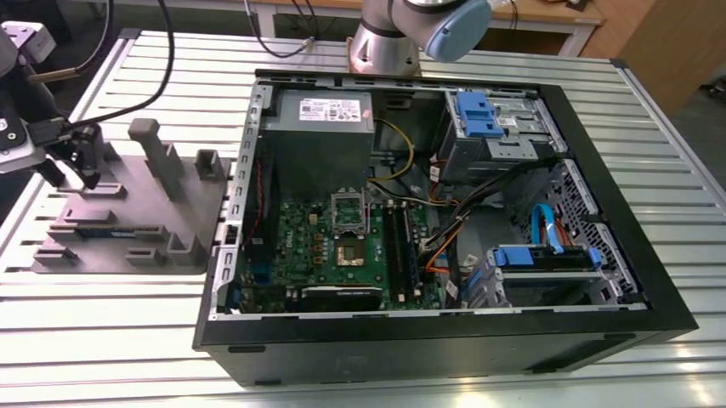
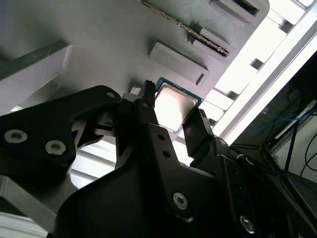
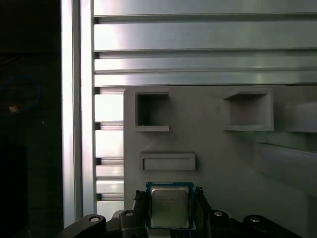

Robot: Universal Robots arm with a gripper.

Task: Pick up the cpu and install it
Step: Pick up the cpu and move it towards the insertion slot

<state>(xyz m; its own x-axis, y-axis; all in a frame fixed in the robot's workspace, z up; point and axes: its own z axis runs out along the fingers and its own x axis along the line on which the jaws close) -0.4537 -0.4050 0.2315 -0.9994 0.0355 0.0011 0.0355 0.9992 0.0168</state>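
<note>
The cpu (image 3: 169, 206) is a small square chip with a silvery top and a thin green edge. In both wrist views it sits between my black fingers, just over the grey fixture plate (image 3: 218, 153). My gripper (image 3: 170, 202) is shut on the cpu (image 2: 174, 105), one finger against each of two opposite edges. In the exterior view my gripper (image 1: 70, 174) hangs over the far corner of the fixture plate (image 1: 125, 229) at the exterior view's left. The motherboard's open socket (image 1: 347, 252) lies inside the computer case (image 1: 431, 229); I cannot tell whether the chip still rests on the plate.
The fixture plate carries raised grey blocks (image 1: 151, 149) and empty pockets (image 3: 151, 110). A silver-grey power supply (image 1: 320, 127), blue drive brackets (image 1: 477, 115) and loose cables fill the case. Everything stands on a slatted aluminium table (image 1: 102, 340). The arm's base (image 1: 392, 38) is behind the case.
</note>
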